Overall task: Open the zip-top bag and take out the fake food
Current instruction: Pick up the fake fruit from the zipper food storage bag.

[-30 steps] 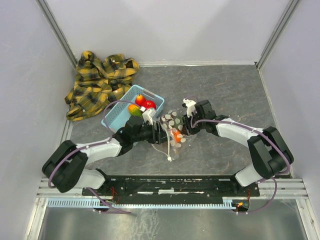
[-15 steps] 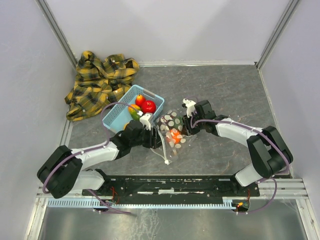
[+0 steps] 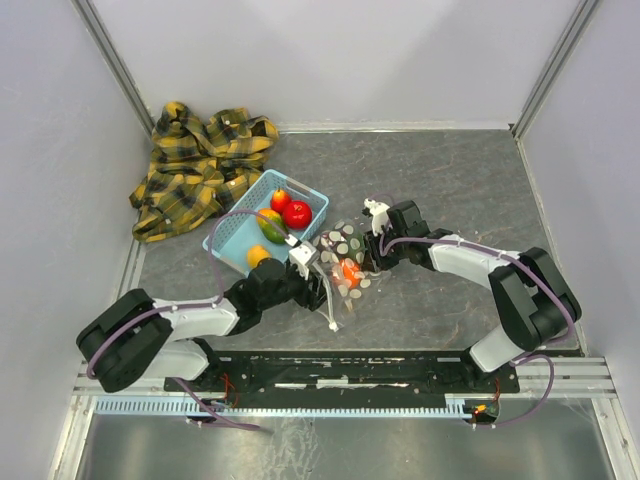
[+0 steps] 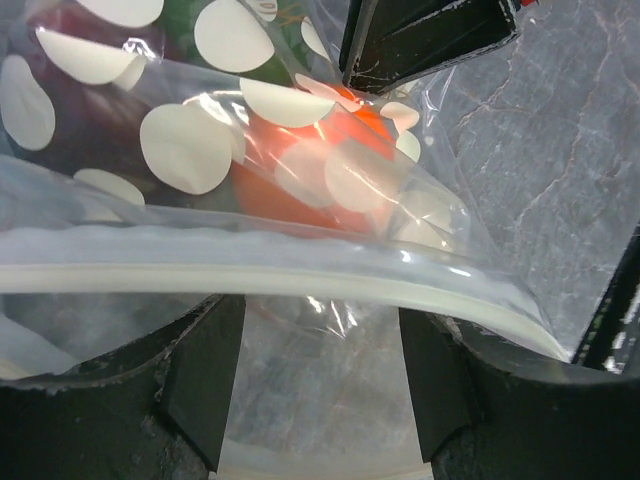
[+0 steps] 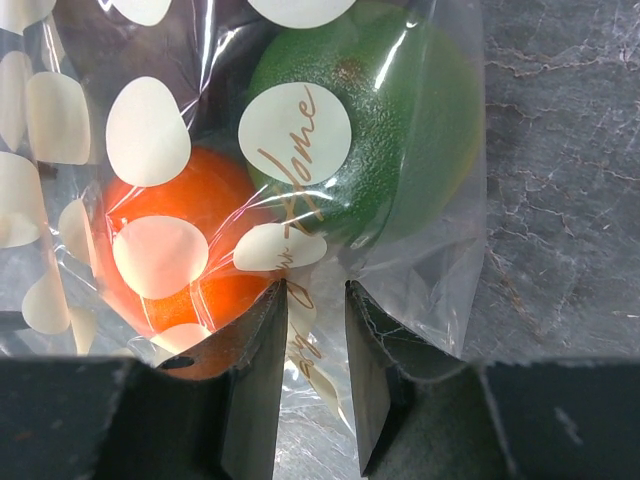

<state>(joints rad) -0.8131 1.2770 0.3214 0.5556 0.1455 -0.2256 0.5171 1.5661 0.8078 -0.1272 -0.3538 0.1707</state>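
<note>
The zip-top bag (image 3: 343,262), clear with white oval dots, lies between my two grippers on the grey table. Fake food shows inside it: an orange fruit (image 5: 190,250) and a green one (image 5: 400,130). My right gripper (image 5: 315,295) is slightly open over the bag's film at its far end. My left gripper (image 4: 318,330) stands open at the zip end. The white zip strip (image 4: 300,278) runs across just beyond its fingertips, with clear film between the fingers. Through the film the orange fruit (image 4: 300,150) sits just behind the strip.
A light blue basket (image 3: 226,238) stands left of the bag, holding red, green-orange and orange fruits. A yellow plaid cloth (image 3: 200,160) lies heaped in the back left corner. Walls close in the table on three sides.
My left arm has drawn back toward the near edge and swung lower, uncovering an orange fruit in the basket. The bag's zip end has followed slightly. The right arm has barely moved.
</note>
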